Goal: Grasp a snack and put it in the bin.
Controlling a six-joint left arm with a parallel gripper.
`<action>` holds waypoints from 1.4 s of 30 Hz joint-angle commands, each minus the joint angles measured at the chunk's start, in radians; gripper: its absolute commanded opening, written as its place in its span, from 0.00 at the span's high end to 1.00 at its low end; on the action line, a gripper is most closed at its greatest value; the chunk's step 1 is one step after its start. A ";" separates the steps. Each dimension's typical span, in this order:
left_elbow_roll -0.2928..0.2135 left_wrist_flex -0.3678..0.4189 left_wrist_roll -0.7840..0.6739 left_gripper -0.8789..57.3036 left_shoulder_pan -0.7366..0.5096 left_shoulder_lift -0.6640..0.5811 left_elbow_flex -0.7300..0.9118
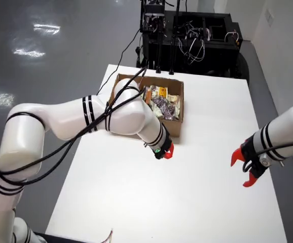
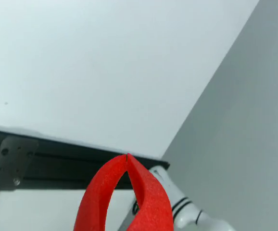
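A brown cardboard box (image 1: pixel 181 109) stands at the back of the white table (image 1: pixel 187 202) and holds several snack packets (image 1: pixel 162 104). My working arm reaches in from the left of the overhead view. Its red gripper (image 1: pixel 168 151) is just in front of the box's near right corner, low over the table. In the wrist view the two red fingers meet at their tips (image 2: pixel 127 156) with nothing between them, so the gripper is shut and empty. No snack shows on the bare table.
A second white arm with an open red gripper (image 1: pixel 244 169) hangs at the table's right edge; part of it shows in the wrist view (image 2: pixel 182 207). A black equipment rack (image 1: pixel 192 35) with cables stands behind the table. Grey floor (image 2: pixel 245 120) surrounds it.
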 commanded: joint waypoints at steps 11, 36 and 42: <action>-0.051 -0.108 0.033 0.99 -0.070 -0.099 0.155; -0.051 -0.006 -0.021 0.99 -0.026 -0.109 0.161; -0.049 -0.005 -0.011 0.99 0.025 -0.109 0.161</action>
